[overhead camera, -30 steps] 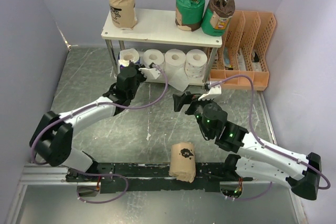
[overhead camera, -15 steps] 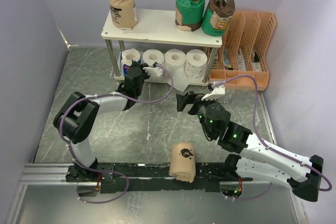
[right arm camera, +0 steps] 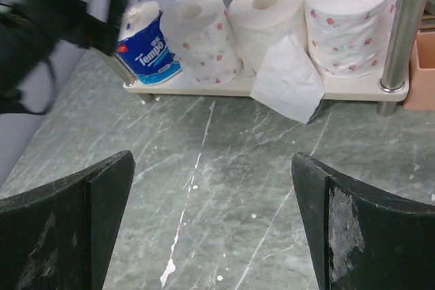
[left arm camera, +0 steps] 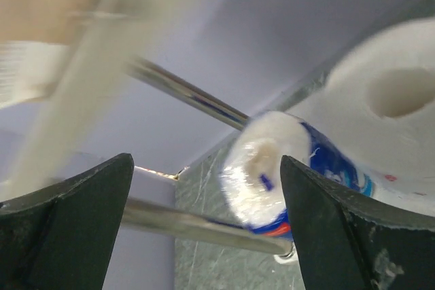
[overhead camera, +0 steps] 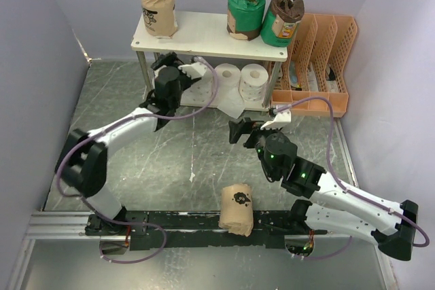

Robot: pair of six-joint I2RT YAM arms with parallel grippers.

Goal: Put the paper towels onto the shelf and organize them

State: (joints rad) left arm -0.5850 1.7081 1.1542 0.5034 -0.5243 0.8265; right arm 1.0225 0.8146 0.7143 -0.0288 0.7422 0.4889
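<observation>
Lying nearest, one tan roll [overhead camera: 236, 210] rests on the base rail [overhead camera: 170, 221]. Right gripper [right arm camera: 212, 157] hangs over the table [overhead camera: 115, 100], jaws spread, nothing in them. Left gripper [left arm camera: 206, 161], jaws apart and empty too, is in front of the shelf [overhead camera: 204, 35], higher than the blue roll [right arm camera: 146, 45], with white rolls [right arm camera: 268, 18] alongside. Up top: another tan roll [overhead camera: 158, 10] and two green rolls [overhead camera: 245, 8].

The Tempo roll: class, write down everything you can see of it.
The Tempo roll is small, white paper in glossy blue plastic wrap with white lettering and a red patch on its side. It stands upright at the left end of the shelf's lower board, beside a flower-printed white roll. Nothing grips it.
</observation>
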